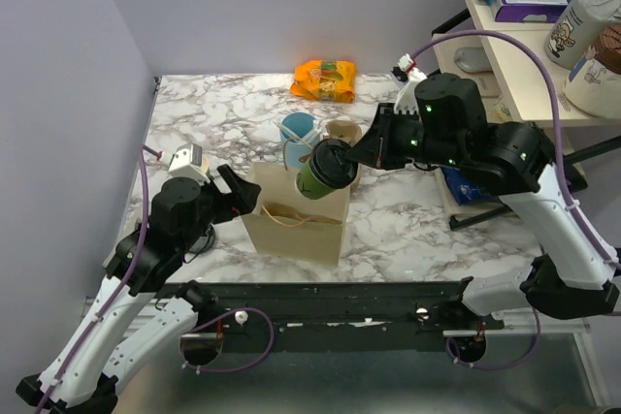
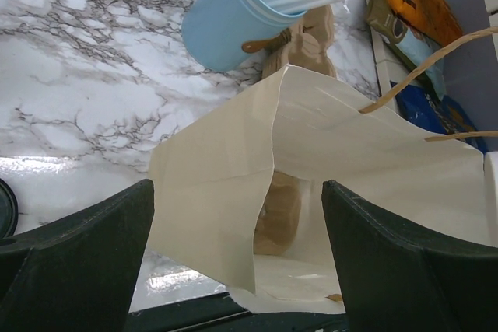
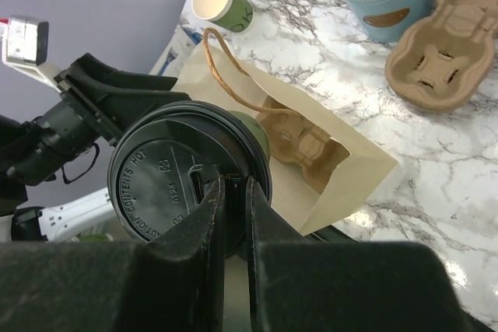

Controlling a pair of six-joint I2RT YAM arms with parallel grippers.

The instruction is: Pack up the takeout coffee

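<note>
takeout coffee (image 1: 325,170) | green cup, blk lid on | tilted | aloft over bag (image 1: 291,230) mouth

The top external view looks down from above and behind the near edge of the marble table (image 1: 194,113), taking in its whole top, with the open paper bag (image 1: 296,225) near the front. The left wrist view sits very close at the bag's left side, facing across its mouth. The right wrist view looks steeply down from just above the bag. All three views share the bag and the light-blue cup (image 1: 297,129) beyond it.
</note>
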